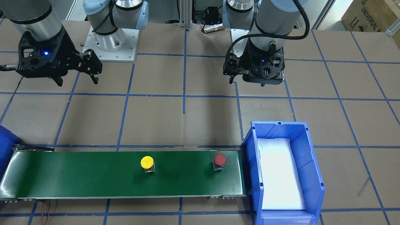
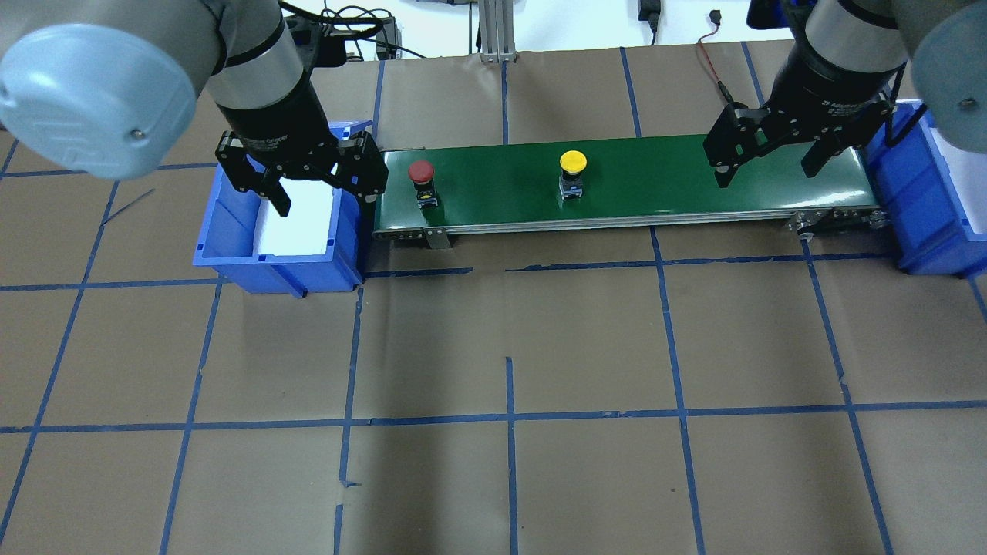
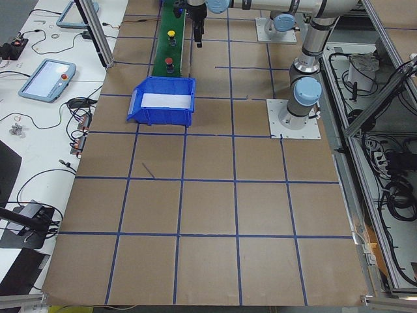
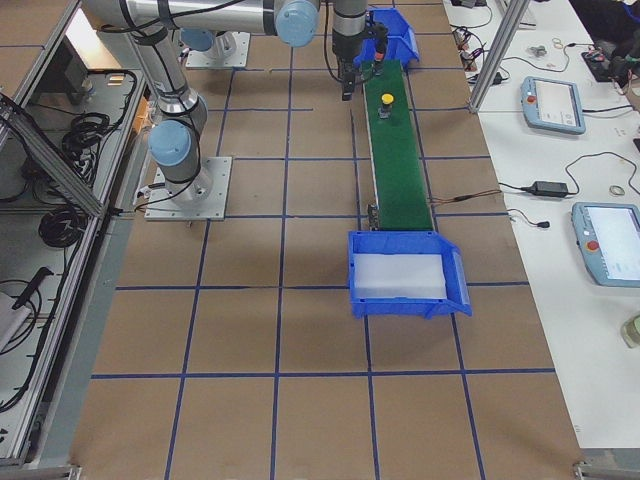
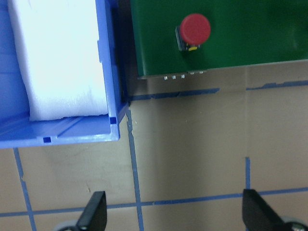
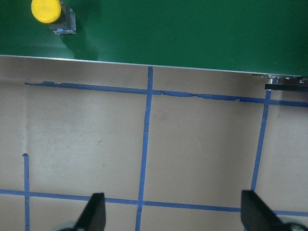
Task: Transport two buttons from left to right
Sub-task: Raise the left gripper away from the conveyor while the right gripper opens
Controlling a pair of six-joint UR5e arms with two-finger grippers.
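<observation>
On the green belt (image 2: 694,181): the red button (image 2: 421,173) and the yellow button (image 2: 572,162) both stand upright on their dark bases, well apart from each other.
Red button: near the belt's left end, close to the left blue bin (image 2: 231,250) but not touching it.
Yellow button: about midway along the belt.
Left gripper (image 2: 326,200): fingers spread wide, nothing between them. It hangs above the table (image 2: 509,324) on the robot's side of the left bin and the belt's end. Its wrist camera looks past both fingertips at the bin's corner and the red button.
Right gripper (image 2: 765,176): also spread wide and holding nothing. It hangs above the table on the robot's side of the belt's right half. Its wrist camera catches the yellow button at the top left corner.
Left bin: just beside the belt's left end, with a white foam pad (image 2: 301,223) on its floor.
Right blue bin (image 2: 925,231): at the belt's right end, only partly in view.
Table surface: brown paper crossed by a grid of blue tape.
</observation>
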